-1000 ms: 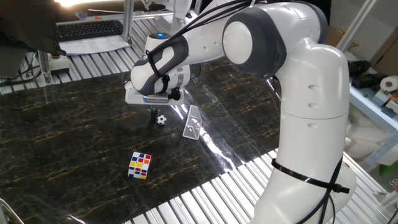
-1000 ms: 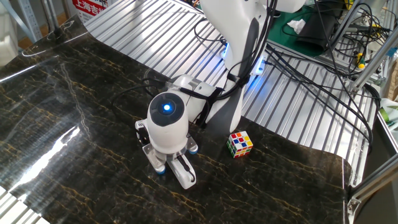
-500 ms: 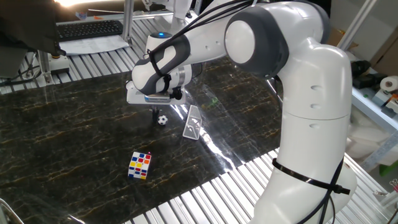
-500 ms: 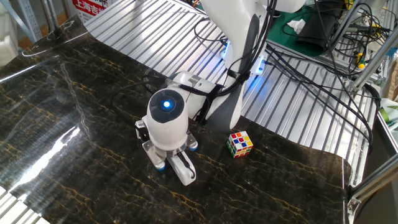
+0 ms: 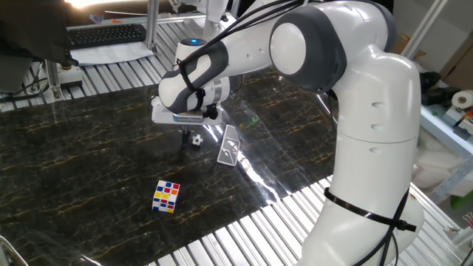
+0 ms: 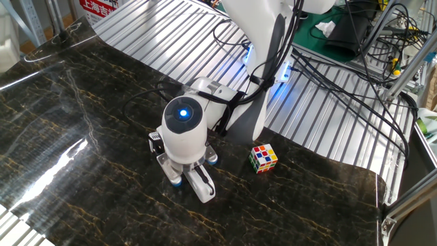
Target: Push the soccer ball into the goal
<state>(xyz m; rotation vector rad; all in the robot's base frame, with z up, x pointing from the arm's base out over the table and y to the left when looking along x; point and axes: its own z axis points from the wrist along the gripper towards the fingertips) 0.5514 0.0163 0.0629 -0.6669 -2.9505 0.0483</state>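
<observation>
Soccer ball [image 5: 196, 138] nudged rightward with the arm, puzzle cube [image 5: 166, 196] at left on the dark bench [image 5: 89, 155], claw [image 5: 186, 137] touching the ball's left, finger spread unreadable, goal [image 5: 230, 145] just right.

Glossy dark marble-look tabletop [image 5: 89, 162]; ribbed metal surround [image 6: 171, 41]; smooth glossy plastic arm [image 5: 369, 111]

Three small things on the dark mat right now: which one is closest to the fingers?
The soccer ball, white with black patches, right beside the gripper. The goal stands a bit farther right, and the multicoloured puzzle cube sits well apart, nearer the mat's front edge.
</observation>
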